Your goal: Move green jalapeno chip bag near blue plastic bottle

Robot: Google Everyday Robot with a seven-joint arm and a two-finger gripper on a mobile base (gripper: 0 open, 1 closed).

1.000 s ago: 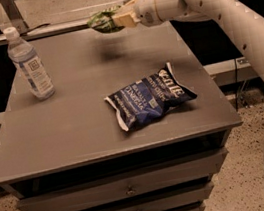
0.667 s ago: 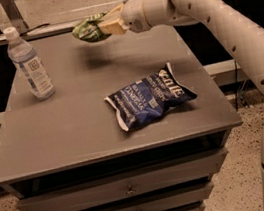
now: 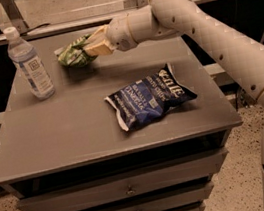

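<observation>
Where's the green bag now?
In the camera view, the green chip bag is gripped by the pincer over the far side of the table, image-right of the blue plastic bottle, not touching it.

The gripper, hanging over the table, is hiding the right end of the green jalapeno chip bag it's pinching. Label print on the blue plastic bottle is looking too tiny to read, I think.

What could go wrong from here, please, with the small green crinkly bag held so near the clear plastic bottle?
The gripper holds the green jalapeno chip bag by one end above the grey table; the crinkly bag might slip out. The tall blue plastic bottle stands upright left of it, so a leftward overshoot could tip it.
</observation>
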